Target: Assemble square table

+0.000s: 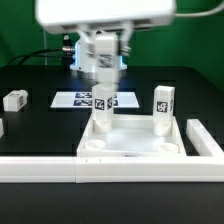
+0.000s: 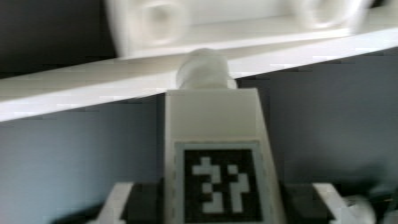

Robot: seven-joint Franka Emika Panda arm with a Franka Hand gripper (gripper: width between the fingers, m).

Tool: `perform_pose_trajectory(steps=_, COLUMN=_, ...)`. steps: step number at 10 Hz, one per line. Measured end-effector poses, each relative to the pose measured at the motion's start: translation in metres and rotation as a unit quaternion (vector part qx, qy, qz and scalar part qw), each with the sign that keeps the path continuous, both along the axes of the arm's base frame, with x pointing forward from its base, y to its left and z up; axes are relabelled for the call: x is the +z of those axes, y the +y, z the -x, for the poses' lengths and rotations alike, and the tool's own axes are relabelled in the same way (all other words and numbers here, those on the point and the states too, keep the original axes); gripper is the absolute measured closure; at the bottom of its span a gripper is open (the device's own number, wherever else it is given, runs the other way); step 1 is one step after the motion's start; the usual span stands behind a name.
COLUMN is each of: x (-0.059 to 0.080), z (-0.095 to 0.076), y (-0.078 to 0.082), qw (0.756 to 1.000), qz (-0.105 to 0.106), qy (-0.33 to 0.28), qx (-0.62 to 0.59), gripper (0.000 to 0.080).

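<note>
Exterior view: two legs stand at the slab's [image 1: 135,140] far corners, seemingly fitted. The gripper [image 1: 103,90], half closed, holds a third leg [image 1: 103,112] upright in the air; a fourth leg [image 1: 14,99] lies aside.

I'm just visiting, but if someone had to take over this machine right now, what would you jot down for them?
Jaws: closed on one leg, held upright.
Its lower end is in the air.
Done: two other legs stand upright at the far corners of the square table slab.
Left: a fourth leg lies loose on the table, off to the exterior view's left; both near sockets look empty.
</note>
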State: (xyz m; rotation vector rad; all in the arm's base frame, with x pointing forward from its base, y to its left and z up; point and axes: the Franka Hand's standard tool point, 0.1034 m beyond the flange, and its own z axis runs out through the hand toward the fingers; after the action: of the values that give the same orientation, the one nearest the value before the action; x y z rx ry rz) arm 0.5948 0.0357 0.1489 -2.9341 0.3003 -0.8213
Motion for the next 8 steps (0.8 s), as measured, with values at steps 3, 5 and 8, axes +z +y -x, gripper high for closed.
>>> perform_pose_trajectory(steps=3, x=-0.008, z=-0.027, y=0.071, qw=0.998, qz=-0.051, qy=0.009, qx=-0.021, gripper=0.0508)
perform_pose_trajectory(steps=5, x=-0.010, z=-0.027, y=0.065, qw=0.999, qz=-0.040, qy=0.008, qx=-0.015, gripper=0.0508)
perform_pose_trajectory(steps=8, x=-0.025, z=-0.020, y=0.064, qw=1.000, qz=-0.023, qy=-0.005, qx=-0.009, gripper=0.0508)
